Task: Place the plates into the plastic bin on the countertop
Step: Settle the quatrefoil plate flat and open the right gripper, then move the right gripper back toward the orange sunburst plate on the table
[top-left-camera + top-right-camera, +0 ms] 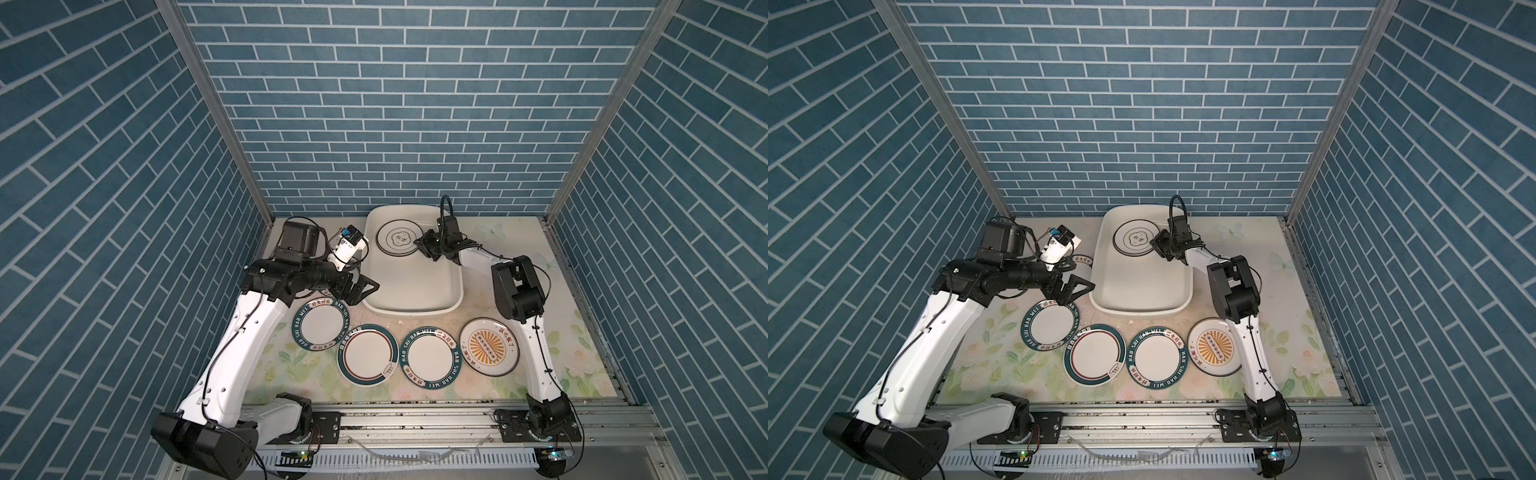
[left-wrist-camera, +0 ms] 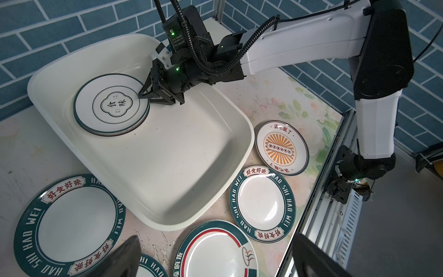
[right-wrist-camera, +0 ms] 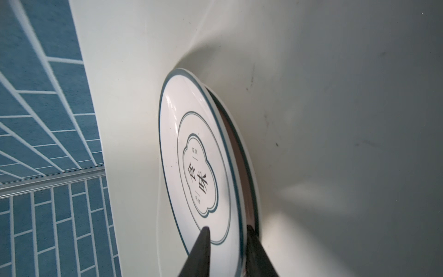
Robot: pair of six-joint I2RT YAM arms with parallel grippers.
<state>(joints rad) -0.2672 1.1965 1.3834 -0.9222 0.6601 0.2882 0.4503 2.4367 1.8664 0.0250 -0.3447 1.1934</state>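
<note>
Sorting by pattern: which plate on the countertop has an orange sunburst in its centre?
The cream plate at the right end of the row in both top views; the teal-rimmed plates beside it have plain white centres.

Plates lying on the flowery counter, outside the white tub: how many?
5. In a row before the bin: left lettered plate, ringed plate, middle lettered plate, sunburst plate. A fifth plate lies beside the bin's left wall, largely hidden under the left arm.

Robot test booth, printed blue-brick walls [image 1: 399, 104]
</note>
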